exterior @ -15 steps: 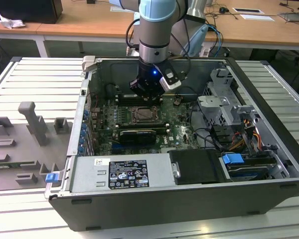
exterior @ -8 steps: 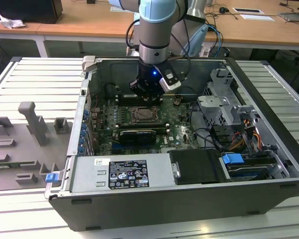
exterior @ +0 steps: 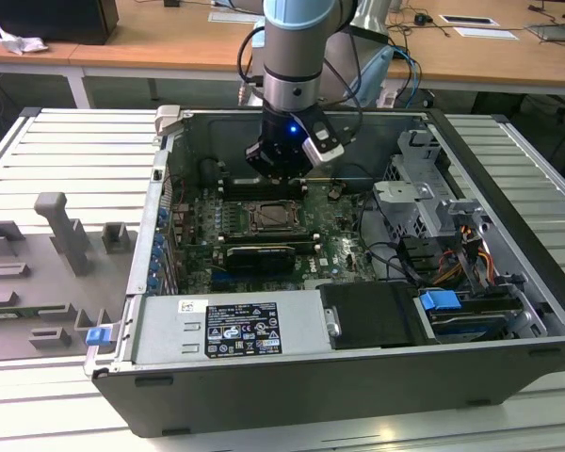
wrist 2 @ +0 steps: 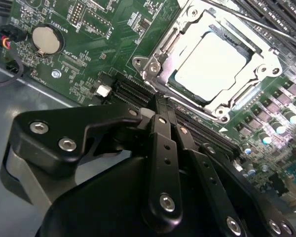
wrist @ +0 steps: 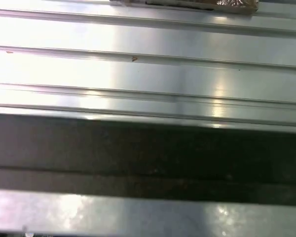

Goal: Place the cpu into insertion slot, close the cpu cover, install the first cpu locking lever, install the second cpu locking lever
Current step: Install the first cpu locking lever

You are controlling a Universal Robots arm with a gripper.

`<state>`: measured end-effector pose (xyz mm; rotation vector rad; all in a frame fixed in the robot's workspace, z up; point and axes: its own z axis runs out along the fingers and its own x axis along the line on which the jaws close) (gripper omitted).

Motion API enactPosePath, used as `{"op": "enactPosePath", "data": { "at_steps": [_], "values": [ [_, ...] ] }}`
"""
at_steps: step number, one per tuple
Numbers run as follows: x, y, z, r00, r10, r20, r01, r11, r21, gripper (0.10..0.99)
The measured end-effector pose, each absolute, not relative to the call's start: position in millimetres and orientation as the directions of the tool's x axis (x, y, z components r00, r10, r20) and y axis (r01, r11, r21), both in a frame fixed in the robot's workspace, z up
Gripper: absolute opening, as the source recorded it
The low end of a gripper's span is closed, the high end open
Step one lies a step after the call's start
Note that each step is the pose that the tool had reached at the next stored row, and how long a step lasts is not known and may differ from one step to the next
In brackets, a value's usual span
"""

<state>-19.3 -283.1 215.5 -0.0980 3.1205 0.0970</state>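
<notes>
In the second wrist view the cpu lies flat in the insertion slot, its pale metal face showing through the window of the cpu cover, which lies down over it. A thin lever rod runs along one side of the socket. My gripper is shut, fingertips together just off the socket's corner, with nothing visible between them. In the exterior view the gripper hangs over the green board just behind the socket.
The open computer case holds a long black card, a power supply in front and a drive cage at the exterior view's right. Grey fixtures stand outside at its left. Ribbed metal lies in the first wrist view.
</notes>
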Motion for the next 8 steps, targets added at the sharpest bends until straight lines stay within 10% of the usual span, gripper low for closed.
{"op": "enactPosePath", "data": {
  "at_steps": [8],
  "values": [
    [-19.3,-287.4,215.6,-0.998,-0.062,-0.020,-0.063,0.996,0.061,0.106]
  ]
}}
